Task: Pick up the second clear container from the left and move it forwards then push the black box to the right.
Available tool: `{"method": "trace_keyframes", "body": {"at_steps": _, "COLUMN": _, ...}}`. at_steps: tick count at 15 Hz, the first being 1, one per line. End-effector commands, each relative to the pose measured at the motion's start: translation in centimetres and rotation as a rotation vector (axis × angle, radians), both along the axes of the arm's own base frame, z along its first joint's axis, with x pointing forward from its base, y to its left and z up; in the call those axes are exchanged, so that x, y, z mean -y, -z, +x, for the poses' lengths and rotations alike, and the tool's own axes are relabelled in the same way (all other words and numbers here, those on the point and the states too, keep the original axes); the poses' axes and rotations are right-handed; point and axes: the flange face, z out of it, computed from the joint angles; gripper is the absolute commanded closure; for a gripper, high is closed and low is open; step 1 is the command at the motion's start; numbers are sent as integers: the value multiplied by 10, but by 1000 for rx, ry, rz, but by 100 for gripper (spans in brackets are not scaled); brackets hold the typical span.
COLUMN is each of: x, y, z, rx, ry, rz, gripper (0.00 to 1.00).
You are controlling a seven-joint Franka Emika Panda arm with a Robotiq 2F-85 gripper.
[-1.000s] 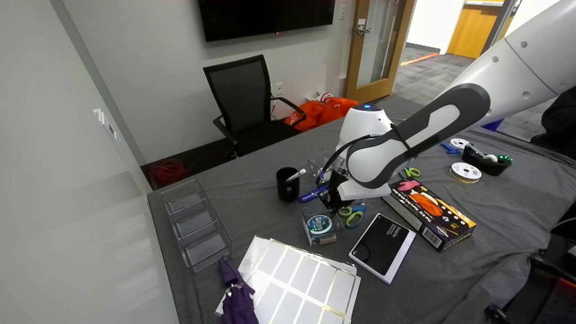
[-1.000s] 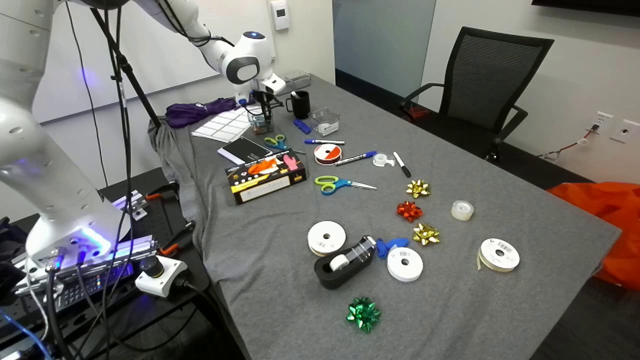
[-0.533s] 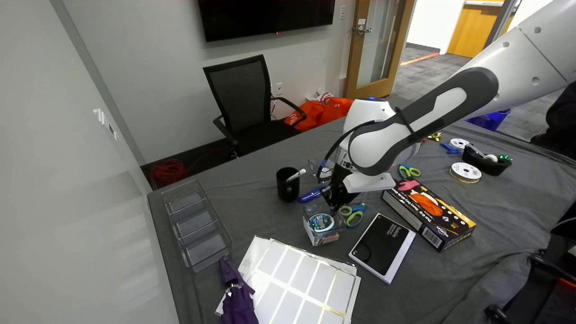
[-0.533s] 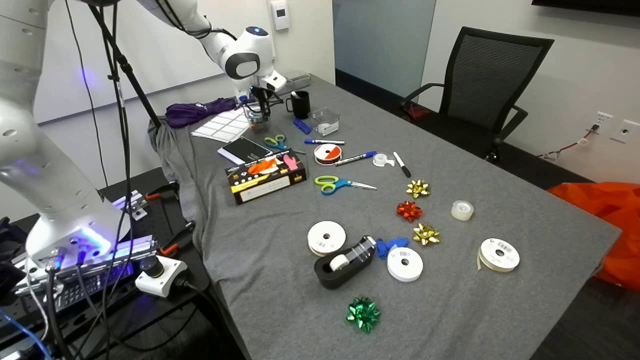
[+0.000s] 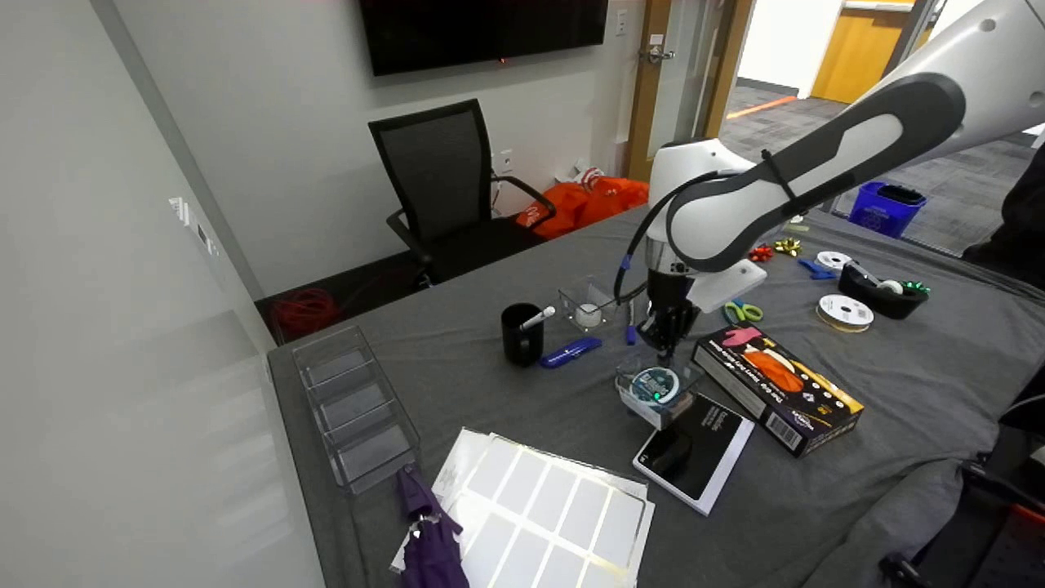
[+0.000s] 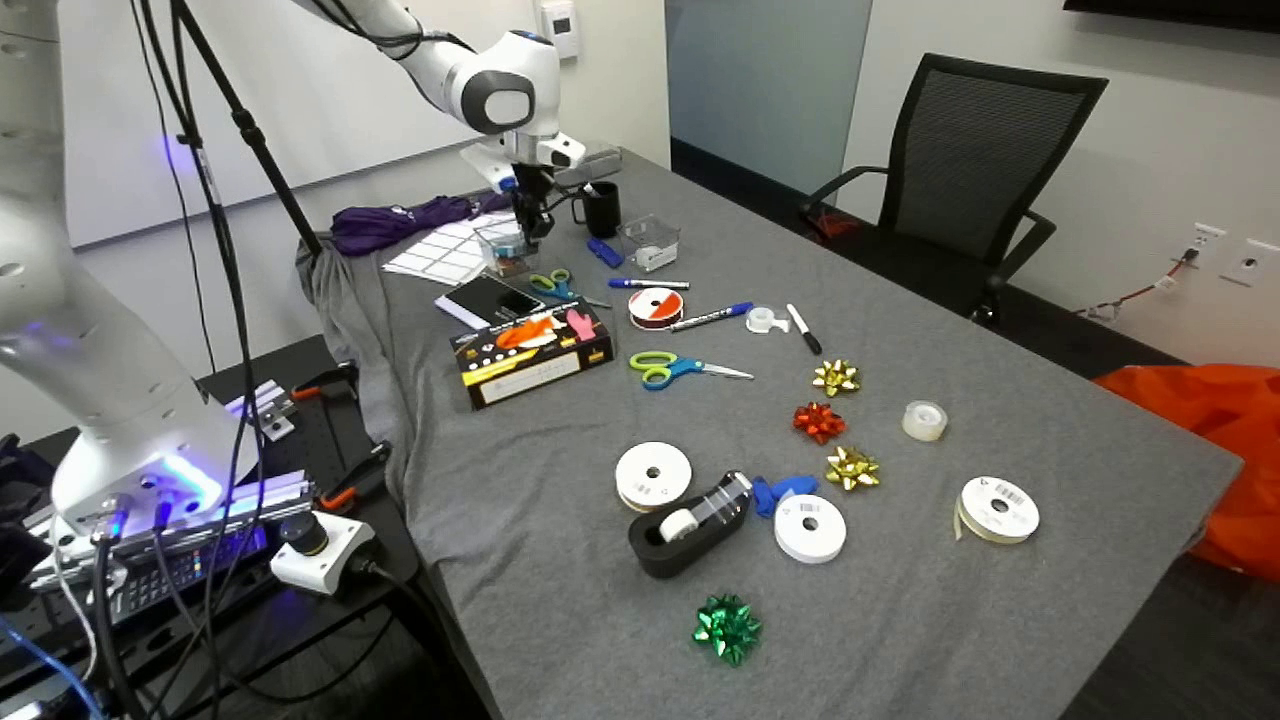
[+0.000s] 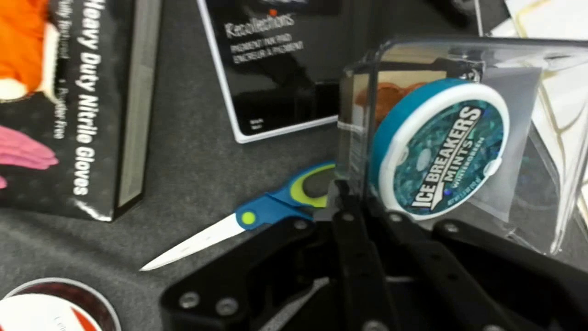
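Observation:
The second clear container [image 5: 639,407] is a clear square bin with a round teal mint tub [image 7: 450,151] and brown items inside. It also shows in an exterior view [image 6: 505,258] and in the wrist view [image 7: 358,124]. My gripper [image 5: 665,359] is shut on one wall of it; the fingertips [image 7: 351,202] pinch that wall's edge. The bin hangs tilted, raised above the table over the edge of a flat black slab [image 5: 702,457]. The black box [image 5: 775,388] is a glove box with orange and pink glove pictures, lying beside the slab; it also shows in the wrist view [image 7: 87,105].
Scissors [image 7: 271,207] lie below the held bin. A black mug [image 5: 521,339], a blue tool [image 5: 571,352] and a clear bin with white tape [image 5: 588,304] stand behind. Label sheets [image 5: 547,523], a divided clear tray [image 5: 355,408] and a purple umbrella [image 5: 433,531] lie nearby.
My gripper has lifted the clear container and carried it from beside the scissors toward the black slab and glove box. The container now tilts more. The black box has not moved.

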Motion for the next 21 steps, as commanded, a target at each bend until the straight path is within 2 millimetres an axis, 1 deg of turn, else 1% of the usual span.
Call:
{"method": "trace_keyframes", "body": {"at_steps": 1, "x": 38, "y": -11, "z": -17, "rx": -50, "ry": -189, "rz": 5, "gripper": 99}}
{"method": "trace_keyframes", "body": {"at_steps": 3, "x": 58, "y": -5, "z": -24, "rx": -71, "ry": -258, "rz": 37, "gripper": 99}}
{"method": "trace_keyframes", "body": {"at_steps": 6, "x": 82, "y": 12, "z": -34, "rx": -102, "ry": -319, "rz": 71, "gripper": 99}}
{"method": "trace_keyframes", "body": {"at_steps": 8, "x": 90, "y": 22, "z": -41, "rx": -115, "ry": -348, "rz": 89, "gripper": 99}}
{"method": "trace_keyframes", "body": {"at_steps": 10, "x": 93, "y": 32, "z": -50, "rx": -116, "ry": -367, "rz": 123, "gripper": 99}}
{"method": "trace_keyframes", "body": {"at_steps": 11, "x": 91, "y": 36, "z": -54, "rx": -111, "ry": -372, "rz": 142, "gripper": 99}}
{"method": "trace_keyframes", "body": {"at_steps": 12, "x": 83, "y": 44, "z": -60, "rx": -105, "ry": -373, "rz": 162, "gripper": 99}}
{"method": "trace_keyframes", "body": {"at_steps": 15, "x": 65, "y": 53, "z": -72, "rx": -78, "ry": -376, "rz": 227, "gripper": 99}}
{"method": "trace_keyframes", "body": {"at_steps": 18, "x": 46, "y": 52, "z": -75, "rx": -29, "ry": -384, "rz": 282, "gripper": 99}}
{"method": "trace_keyframes", "body": {"at_steps": 21, "x": 33, "y": 48, "z": -75, "rx": 20, "ry": -402, "rz": 296, "gripper": 99}}
